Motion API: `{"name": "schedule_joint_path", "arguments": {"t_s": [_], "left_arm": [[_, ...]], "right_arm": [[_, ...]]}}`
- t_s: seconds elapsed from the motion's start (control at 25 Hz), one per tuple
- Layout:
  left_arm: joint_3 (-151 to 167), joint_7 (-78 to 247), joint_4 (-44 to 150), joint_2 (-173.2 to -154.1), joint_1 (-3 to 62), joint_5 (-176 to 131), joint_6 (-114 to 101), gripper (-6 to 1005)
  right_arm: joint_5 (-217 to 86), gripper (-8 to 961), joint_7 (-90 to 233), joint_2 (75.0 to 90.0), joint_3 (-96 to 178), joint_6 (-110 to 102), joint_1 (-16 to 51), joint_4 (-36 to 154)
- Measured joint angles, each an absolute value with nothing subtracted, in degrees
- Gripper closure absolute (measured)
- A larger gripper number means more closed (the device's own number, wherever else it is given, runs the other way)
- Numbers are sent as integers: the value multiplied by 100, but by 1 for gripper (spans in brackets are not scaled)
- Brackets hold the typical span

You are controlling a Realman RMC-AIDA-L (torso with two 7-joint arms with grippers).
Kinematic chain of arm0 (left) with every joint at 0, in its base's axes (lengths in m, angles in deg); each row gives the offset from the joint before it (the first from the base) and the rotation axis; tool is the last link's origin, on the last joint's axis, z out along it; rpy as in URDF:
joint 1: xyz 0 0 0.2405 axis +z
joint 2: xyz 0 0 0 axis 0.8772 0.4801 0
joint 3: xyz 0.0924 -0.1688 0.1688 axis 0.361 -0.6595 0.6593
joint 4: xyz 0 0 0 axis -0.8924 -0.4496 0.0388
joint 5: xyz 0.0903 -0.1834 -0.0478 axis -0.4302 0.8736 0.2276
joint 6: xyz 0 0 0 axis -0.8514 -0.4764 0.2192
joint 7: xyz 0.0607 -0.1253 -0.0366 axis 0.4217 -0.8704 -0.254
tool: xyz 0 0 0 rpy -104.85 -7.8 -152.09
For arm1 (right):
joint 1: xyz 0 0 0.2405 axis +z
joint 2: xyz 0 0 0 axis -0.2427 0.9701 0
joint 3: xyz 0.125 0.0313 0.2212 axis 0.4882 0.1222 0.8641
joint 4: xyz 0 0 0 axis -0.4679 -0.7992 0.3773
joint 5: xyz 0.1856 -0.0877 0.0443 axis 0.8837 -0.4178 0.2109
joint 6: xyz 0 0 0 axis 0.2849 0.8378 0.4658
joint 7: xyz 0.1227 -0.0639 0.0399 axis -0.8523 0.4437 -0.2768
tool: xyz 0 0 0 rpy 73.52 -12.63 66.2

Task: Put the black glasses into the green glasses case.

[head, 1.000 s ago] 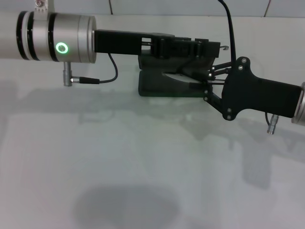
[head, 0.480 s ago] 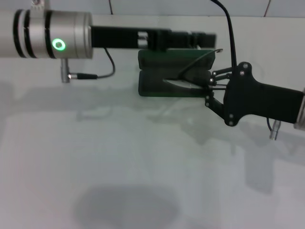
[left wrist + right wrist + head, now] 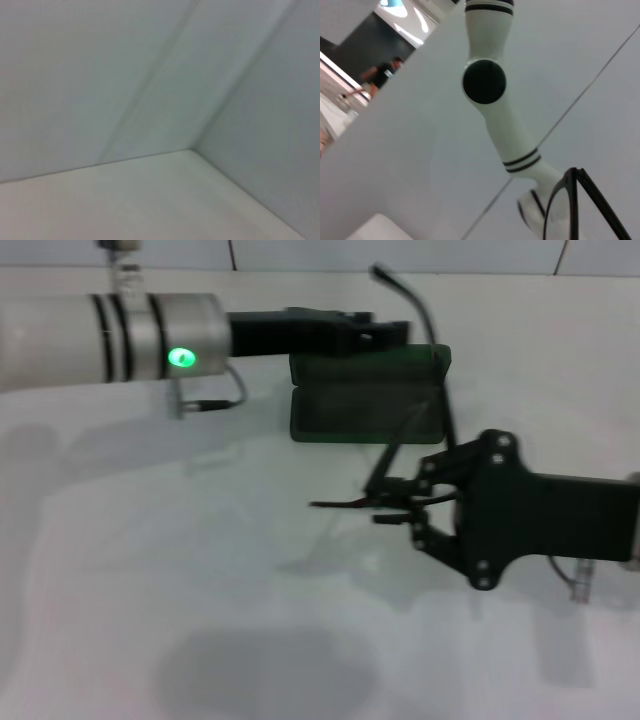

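Note:
The green glasses case (image 3: 350, 405) lies open at the far middle of the white table (image 3: 200, 570), lid up behind its base. My right gripper (image 3: 388, 510) hovers in front of the case, nearer to me, shut on the black glasses (image 3: 345, 504). One thin temple arm rises toward the case. The glasses' frame (image 3: 570, 200) also shows close up in the right wrist view. Reaching in from the left, my left gripper (image 3: 385, 332) sits along the case's far edge by the lid. The left wrist view shows only bare wall and table.
The glasses' other temple arm arcs over the case's right end. My own white left arm (image 3: 492, 110) appears in the right wrist view. A tiled wall (image 3: 400, 255) runs behind the table.
My right gripper has pulled back from the case toward the front, carrying the glasses out over the table. The left arm has shifted and its gripper tip has drawn leftward along the lid.

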State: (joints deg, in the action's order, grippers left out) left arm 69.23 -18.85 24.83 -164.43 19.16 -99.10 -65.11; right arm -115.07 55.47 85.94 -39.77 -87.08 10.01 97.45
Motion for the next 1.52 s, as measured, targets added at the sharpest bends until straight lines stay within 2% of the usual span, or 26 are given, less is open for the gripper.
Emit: {"name": "schedule_joint_path", "arguments": {"t_s": [0.12,0.28,0.72,1.4,1.52], "left_arm": [[6957,-1583,2262,-16715,1819,-10039,-6560,299],[6961,-1454,1990,-16815,1791,-10116,-6915,299],[6908,-463,1924,-16809,2076,-9327,-7722,300],[6533,-274,2002,-16836,2161,-9297,-7686,299],[5976,130,2203,-16847,2258,-9138,-7581,299]], "right_arm": [[-11186,833,5530,8598,-4372,-8592,1495,9121],[-10668,833,5467,8597,-4589,-8442,2031,8305],[-10107,832,5340,8597,-4539,-8008,2043,7947],[-10045,831,5405,8594,-4593,-7788,2031,7948],[-10090,831,5610,8591,-4615,-7098,2025,8030]]}}
